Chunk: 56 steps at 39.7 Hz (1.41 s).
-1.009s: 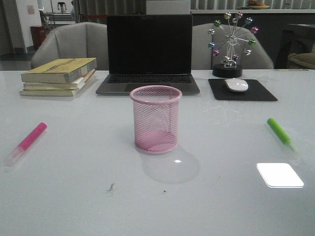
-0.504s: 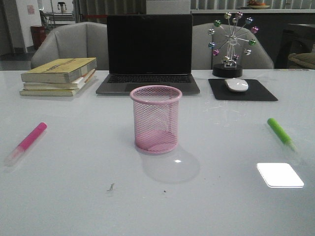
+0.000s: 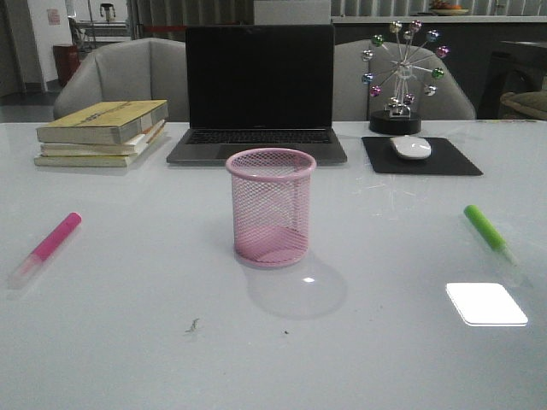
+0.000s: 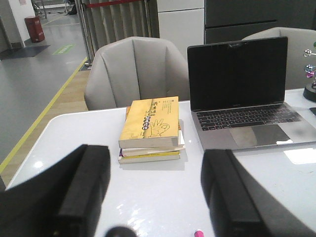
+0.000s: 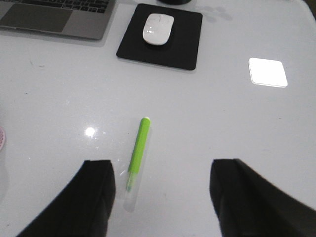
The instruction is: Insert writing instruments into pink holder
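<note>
1. The counter (image 3: 128,342) is seen bare of arms in the front view; no pick-up has been made, so the opening step, reaching for a marker, is judged to be in hand.
2. The pink holder (image 3: 271,207), an upright mesh cup with a rolled rim, is placed at the counter's centre and is seen empty.
3. The left end effector (image 4: 155,197) is held part open with nothing between its pads, above the counter near the books (image 4: 149,128).
4. The right end effector (image 5: 163,197) is spread wide and empty, with the green highlighter (image 5: 138,144) between its fingers' lines; a descent and closure are called for next.
5. The pink highlighter (image 3: 49,243) lies flat at 9 o'clock of the holder, the green one at 3 o'clock, each pale-capped and well apart from it.
</note>
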Each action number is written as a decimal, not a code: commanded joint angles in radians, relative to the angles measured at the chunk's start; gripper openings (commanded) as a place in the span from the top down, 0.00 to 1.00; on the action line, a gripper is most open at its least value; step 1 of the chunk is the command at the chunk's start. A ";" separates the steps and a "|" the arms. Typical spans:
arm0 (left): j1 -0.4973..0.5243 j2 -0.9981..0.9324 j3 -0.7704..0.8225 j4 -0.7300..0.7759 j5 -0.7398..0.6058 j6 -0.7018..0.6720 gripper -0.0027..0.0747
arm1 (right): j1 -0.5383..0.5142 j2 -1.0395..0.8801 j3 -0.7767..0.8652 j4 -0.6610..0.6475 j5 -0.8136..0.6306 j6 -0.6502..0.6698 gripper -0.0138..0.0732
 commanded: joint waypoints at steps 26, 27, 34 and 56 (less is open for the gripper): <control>0.002 0.087 -0.041 -0.008 -0.052 -0.002 0.36 | -0.005 0.627 -0.630 0.093 0.466 -0.004 0.23; 0.002 0.087 -0.041 -0.008 -0.052 -0.002 0.36 | -0.005 0.650 -0.643 0.093 0.477 -0.004 0.23; 0.002 0.087 -0.041 -0.008 -0.052 -0.002 0.36 | -0.005 0.774 -0.727 0.093 0.505 -0.004 0.23; 0.002 0.087 -0.041 -0.069 -0.044 -0.002 0.36 | -0.005 0.983 -0.786 0.105 0.499 -0.004 0.23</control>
